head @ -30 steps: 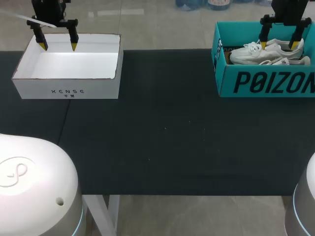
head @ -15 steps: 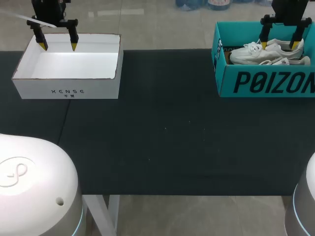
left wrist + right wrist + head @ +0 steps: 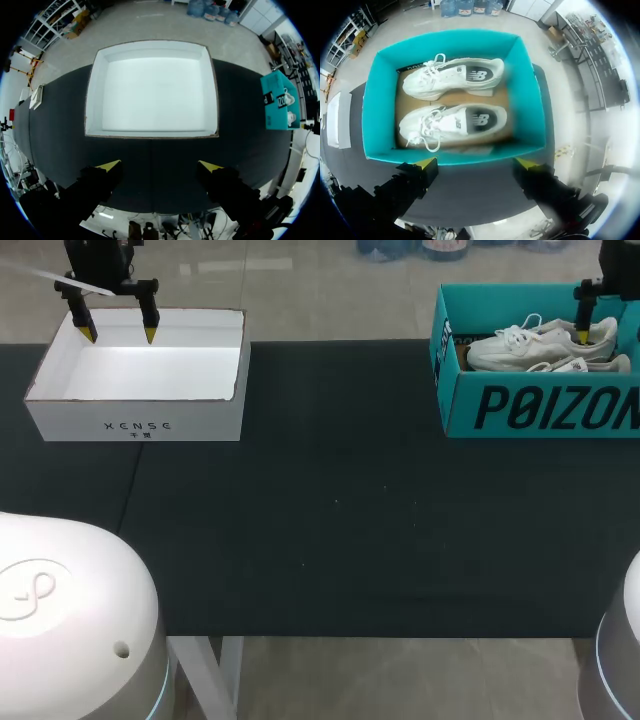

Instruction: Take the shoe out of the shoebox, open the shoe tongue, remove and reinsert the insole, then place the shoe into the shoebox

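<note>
While the white sneakers lie sideways in the teal shoebox, the right gripper is held wide open above its near wall, the nearer sneaker just ahead, its length parallel to the finger line. The left gripper, likewise spread, is stationed well apart.

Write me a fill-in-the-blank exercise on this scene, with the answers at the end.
1. The teal shoebox holds ___ white shoes.
2. The left gripper hangs over the ___ box.
3. The right gripper, above the teal shoebox, is ___ and holds nothing.
Missing words: two; white; open.
</note>
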You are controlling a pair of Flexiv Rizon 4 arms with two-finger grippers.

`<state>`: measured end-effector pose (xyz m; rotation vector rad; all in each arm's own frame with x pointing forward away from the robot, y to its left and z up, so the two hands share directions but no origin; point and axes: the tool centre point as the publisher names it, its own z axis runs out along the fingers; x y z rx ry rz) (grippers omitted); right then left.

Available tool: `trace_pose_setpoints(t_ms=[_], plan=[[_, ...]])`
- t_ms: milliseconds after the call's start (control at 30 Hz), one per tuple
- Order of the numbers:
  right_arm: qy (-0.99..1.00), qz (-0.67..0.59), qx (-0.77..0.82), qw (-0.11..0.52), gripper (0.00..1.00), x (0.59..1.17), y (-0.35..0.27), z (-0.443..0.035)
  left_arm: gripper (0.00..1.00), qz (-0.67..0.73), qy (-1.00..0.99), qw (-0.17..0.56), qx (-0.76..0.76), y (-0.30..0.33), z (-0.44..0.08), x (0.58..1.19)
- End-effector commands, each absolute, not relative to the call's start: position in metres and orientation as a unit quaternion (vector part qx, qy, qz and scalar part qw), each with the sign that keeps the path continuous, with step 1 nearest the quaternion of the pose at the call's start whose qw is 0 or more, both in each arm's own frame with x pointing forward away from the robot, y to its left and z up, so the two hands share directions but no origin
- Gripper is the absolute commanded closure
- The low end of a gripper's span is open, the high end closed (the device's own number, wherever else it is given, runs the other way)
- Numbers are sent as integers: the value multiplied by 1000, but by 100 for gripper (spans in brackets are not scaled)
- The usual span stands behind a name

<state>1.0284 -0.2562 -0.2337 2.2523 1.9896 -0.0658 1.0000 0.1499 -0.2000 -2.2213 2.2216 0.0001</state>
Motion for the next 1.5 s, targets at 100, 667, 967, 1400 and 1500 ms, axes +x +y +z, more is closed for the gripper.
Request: trace_pose_setpoints(t_ms=[100, 667, 967, 1400, 1500], plan=[[668, -13, 741, 72, 0, 1034, -274, -258, 0, 0, 707, 0, -707, 150, -200, 1000], [688, -10, 721, 88, 0, 1060, -302, -292, 0, 0, 707, 0, -707, 150, -200, 1000], [688, -13, 721, 80, 0, 1074, -311, -311, 0, 0, 707, 0, -707, 150, -200, 1000], [689, -19, 722, 68, 0, 1080, -319, -331, 0, 0, 707, 0, -707, 150, -200, 1000], [689, -18, 722, 66, 0, 1080, -319, -333, 0, 0, 707, 0, -707, 150, -200, 1000]])
